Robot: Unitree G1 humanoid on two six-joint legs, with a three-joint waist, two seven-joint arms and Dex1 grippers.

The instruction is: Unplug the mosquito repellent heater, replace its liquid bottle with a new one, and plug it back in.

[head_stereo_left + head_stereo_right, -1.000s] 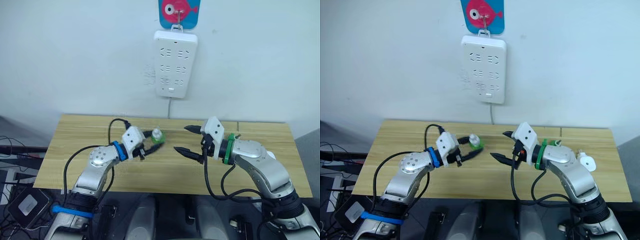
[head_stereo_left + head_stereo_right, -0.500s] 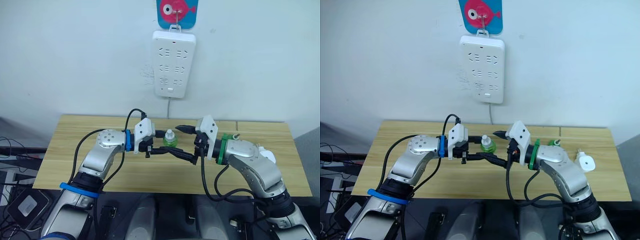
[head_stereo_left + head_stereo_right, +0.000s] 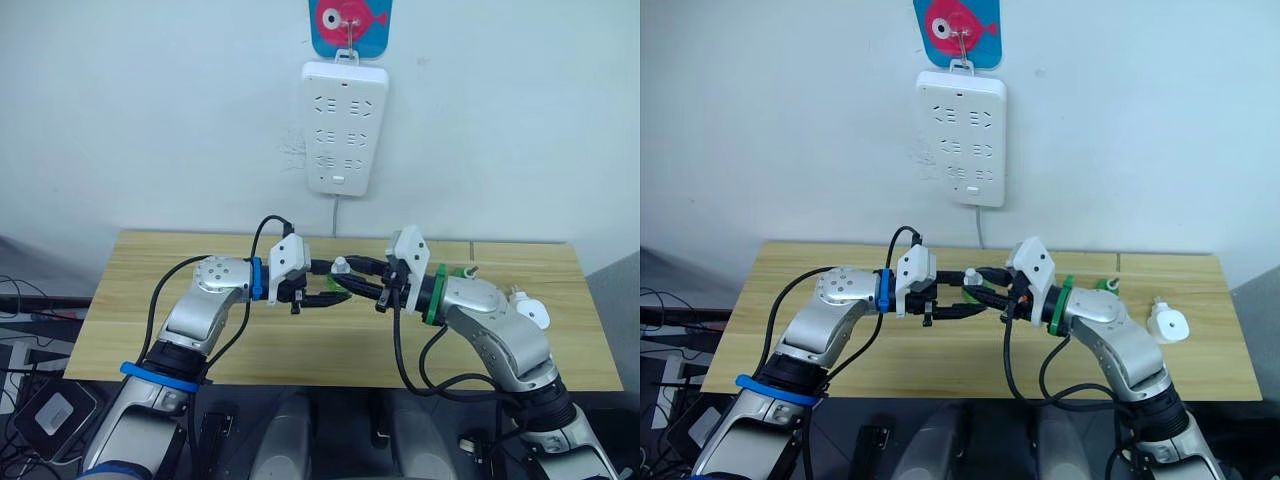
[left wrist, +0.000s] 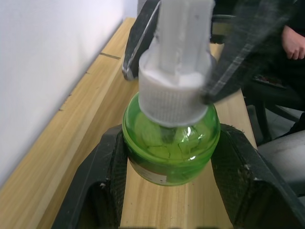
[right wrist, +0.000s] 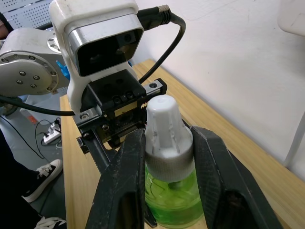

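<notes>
A green liquid bottle [image 4: 170, 150] with a white cap [image 5: 166, 130] hangs above the middle of the wooden table [image 3: 140, 290]. My left gripper [image 3: 330, 287] is shut on the bottle's round green body, one finger [image 4: 99, 181] on each side. My right gripper [image 5: 167, 139] comes from the opposite side, and its fingers [image 5: 123, 176] press on both sides of the white cap. The mosquito repellent heater [image 3: 1167, 325], small, white and rounded, lies unplugged on the table beyond my right forearm.
A long white power strip [image 3: 345, 125] hangs on the wall below a pink fish hook [image 3: 350, 22], its cord running down behind the table. A small green item [image 3: 1103, 286] sits behind my right forearm. Black cables loop off both wrists.
My left gripper carried the bottle toward the centre. My right gripper came in from the right and closed on the cap.
</notes>
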